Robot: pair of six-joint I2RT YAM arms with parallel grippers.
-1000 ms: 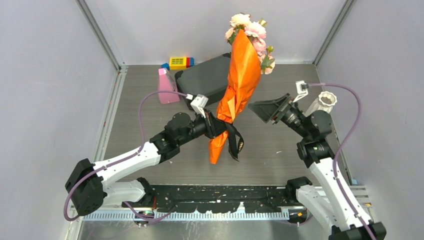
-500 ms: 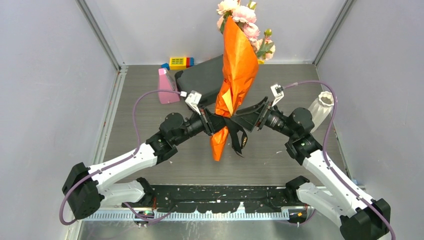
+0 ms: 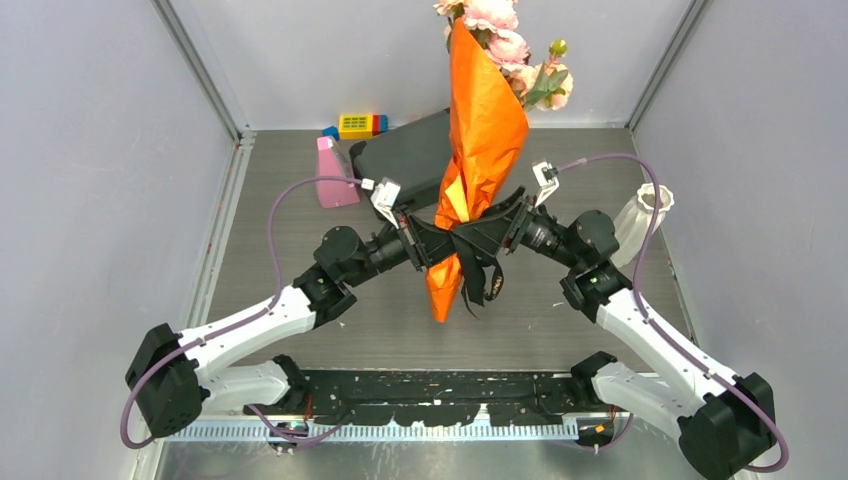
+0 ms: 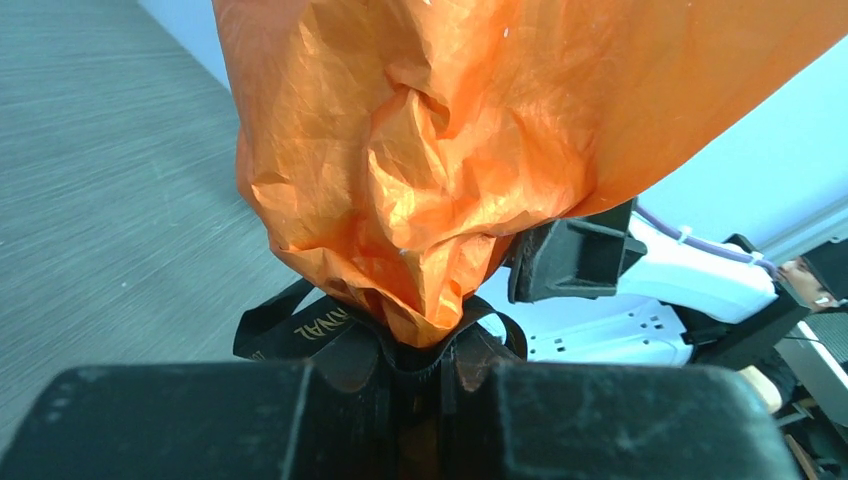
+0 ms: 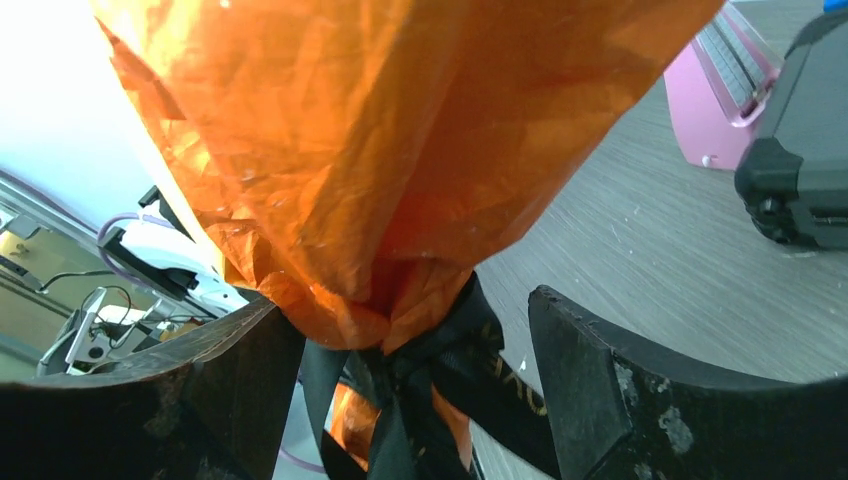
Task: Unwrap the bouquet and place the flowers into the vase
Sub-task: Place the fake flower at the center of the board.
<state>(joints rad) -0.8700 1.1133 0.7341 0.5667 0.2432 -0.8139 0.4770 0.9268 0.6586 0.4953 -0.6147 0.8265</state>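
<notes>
- The bouquet (image 3: 482, 150), a cone of crinkled orange paper, is held upright in the air above the middle of the grey table (image 3: 290, 300), with its narrow tail hanging down
- The left gripper (image 4: 405, 375) is clamped narrowly on the tied neck of the cone, with paper and ribbon pinched between its fingers
- The bundle is judged to be raised this way so that the knot is kept off the table and can be reached from the other side
- The right gripper (image 5: 410, 315) is set in from the right with its jaws wide, one on either side of the knot of the black ribbon (image 5: 440, 360); nothing is held by it, and no contact with the ribbon can be made out
- This placing is judged to be an approach for pulling the ribbon loose, the first part of unwrapping; the paper is not yet opened
- The flowers (image 3: 505, 45), pink roses with green leaves, are shown at the wide far end of the cone, partly cut off at the upper edge of the overhead view; their stems are hidden by the paper
- The vase (image 3: 640, 212), white with a wavy rim, is set at the right of the table behind the right arm, well apart from the bouquet, with no flowers in it
- Gold letters are printed on the ribbon; in the left wrist view "NVAL" can be read, the start being lost in a fold
- A pink wedge-shaped object (image 3: 330, 172), a black case (image 3: 405, 155) and coloured toy blocks (image 3: 360, 125) are left at the far left; no label on them can be read
</notes>
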